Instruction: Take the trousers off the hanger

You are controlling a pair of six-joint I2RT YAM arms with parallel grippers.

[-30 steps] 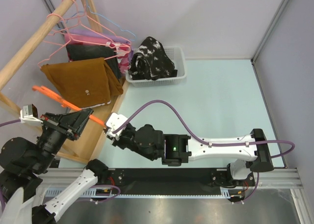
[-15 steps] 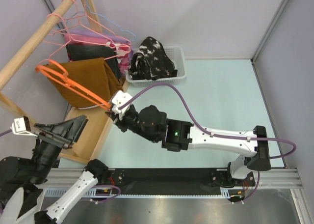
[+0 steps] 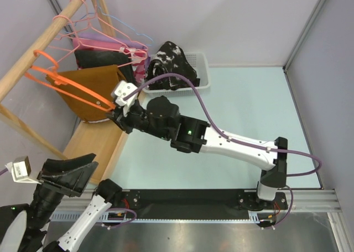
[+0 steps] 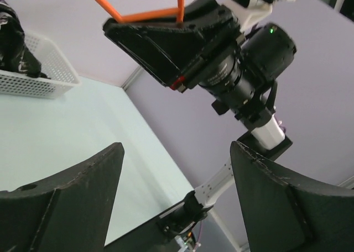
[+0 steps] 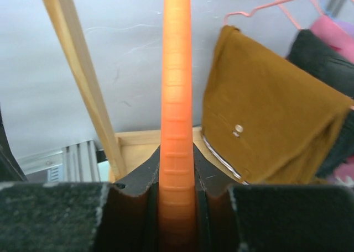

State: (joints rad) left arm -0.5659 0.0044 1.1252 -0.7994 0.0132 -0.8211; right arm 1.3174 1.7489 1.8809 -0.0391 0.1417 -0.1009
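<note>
Trousers show as two pairs. The rust-brown pair point(image 3: 97, 94) hangs folded over a pink hanger point(image 5: 249, 11) on the rack at the far left, its small button point(image 5: 238, 129) facing out, with darker and pink garments hanging just behind it. The black-and-white pair point(image 3: 170, 64) lies heaped in the white basket point(image 3: 204, 85) at the back of the pale worktop point(image 3: 238, 114), just right of the rack.

In front of the brown pair, an empty orange hanger point(image 5: 177, 97) slants upward, its hook close by the wooden rail point(image 3: 16, 72); whether it rests on the rail cannot be told. The right fingers point(image 5: 141, 180) are clamped on this hanger's bar, one on each side, with the right arm point(image 3: 221, 144) stretched across the worktop toward the rack. The hanger's lower end is near the brown cloth.

The left fingers point(image 4: 72, 197) stand wide apart with nothing between them, raised at the near left corner, beside the rack's wooden base point(image 3: 94, 144) and well apart from both pairs.
</note>
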